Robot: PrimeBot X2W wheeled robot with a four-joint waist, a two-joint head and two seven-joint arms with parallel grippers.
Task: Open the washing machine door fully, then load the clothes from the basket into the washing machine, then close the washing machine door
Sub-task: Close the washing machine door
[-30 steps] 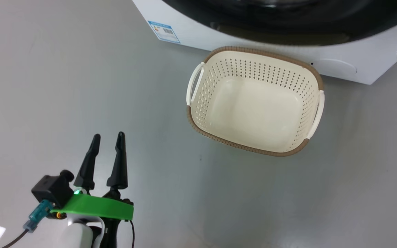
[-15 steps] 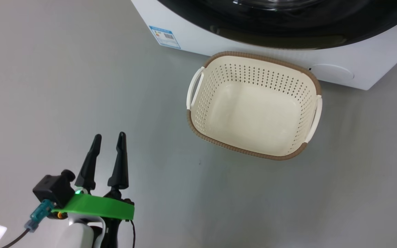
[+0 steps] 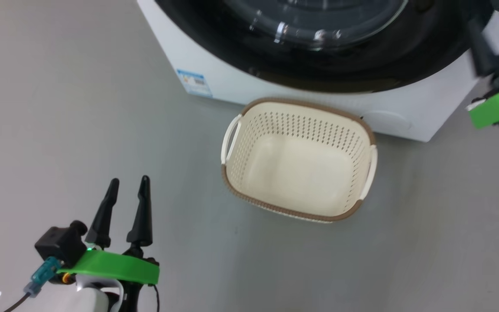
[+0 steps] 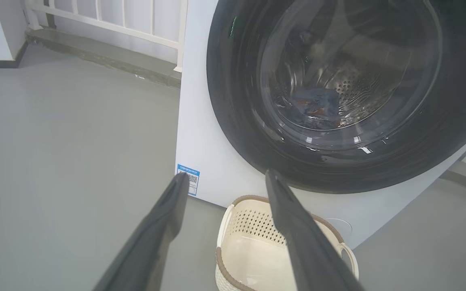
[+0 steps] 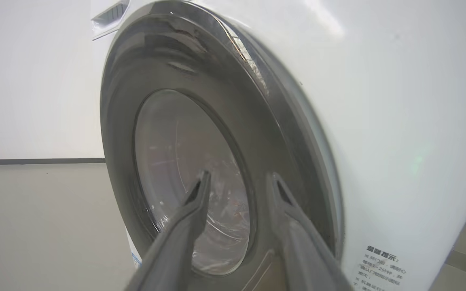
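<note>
We see the washing machine (image 3: 228, 84), a big white front-loading box with a small blue label sticker (image 3: 194, 82) low on its front, standing on the grey floor (image 3: 59, 108). Its door (image 3: 362, 73), a large round glossy black one with a bulging clear glass window, lies against the front of the machine and looks shut. In the left wrist view we can make out the clothes (image 4: 314, 107) through the glass. They are a bundle of blue fabric with orange-brown marks, lying low in the perforated steel drum.

The small cream-white perforated plastic basket (image 3: 301, 105), with its brown woven-look rim and two side handles, stands on the floor just in front of the machine, below the door. Its bare cream bottom is showing.

Our left claw (image 3: 129, 180) hangs over the floor, well apart from the basket. Its two dark fingers are spread and nothing is between them. Our right claw (image 5: 240, 174) is up at the right side of the door, its fingers pointing along the glass. Its jaws stand apart and grip nothing. We cannot tell whether a fingertip touches the door.
</note>
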